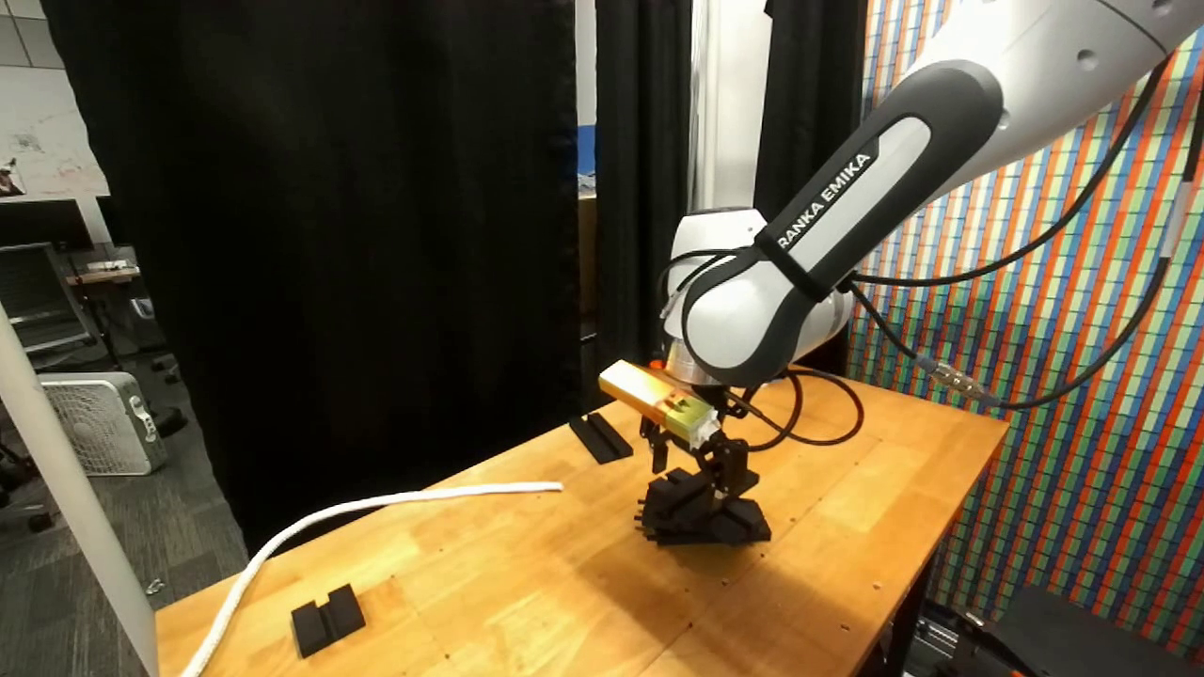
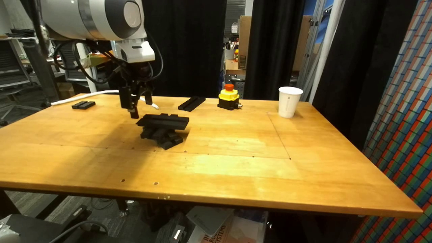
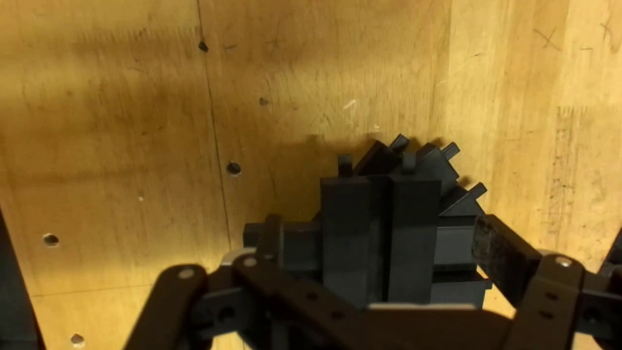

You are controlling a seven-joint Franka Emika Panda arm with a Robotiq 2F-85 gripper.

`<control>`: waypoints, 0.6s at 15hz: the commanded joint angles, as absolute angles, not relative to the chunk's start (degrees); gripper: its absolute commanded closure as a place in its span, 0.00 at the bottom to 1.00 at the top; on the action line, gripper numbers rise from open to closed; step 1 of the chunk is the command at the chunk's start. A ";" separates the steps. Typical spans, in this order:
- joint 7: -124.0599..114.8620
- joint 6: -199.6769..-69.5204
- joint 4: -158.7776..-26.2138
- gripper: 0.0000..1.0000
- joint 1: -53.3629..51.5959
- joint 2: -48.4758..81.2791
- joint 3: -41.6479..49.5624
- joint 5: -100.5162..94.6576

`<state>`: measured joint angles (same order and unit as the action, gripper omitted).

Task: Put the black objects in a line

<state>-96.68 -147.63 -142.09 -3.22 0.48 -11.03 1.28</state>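
A robotics lab — a Franka arm [image 1: 851, 193] over a drilled wooden table [image 2: 236, 179], a red stop button [image 2: 229, 87], black curtains [image 1: 329, 216].

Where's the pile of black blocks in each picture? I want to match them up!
In an exterior view, the black pile sits right of centre, in the lower half.
In an exterior view, the black pile is left of centre, just below the middle.
In the wrist view, the black pile is below and right of centre, partly behind the gripper.
Shared landmark: the wooden table under it.

Grooved black bars [image 2: 163, 122] piled crosswise; two outlying bars [image 2: 191, 103] lie flat.
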 commanded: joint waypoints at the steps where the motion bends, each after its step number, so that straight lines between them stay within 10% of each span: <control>1: -96.75 -147.00 -140.45 0.00 -4.77 2.63 -9.04 -0.35; 9: -90.96 -146.64 -139.01 0.00 -4.56 4.54 -5.55 -2.47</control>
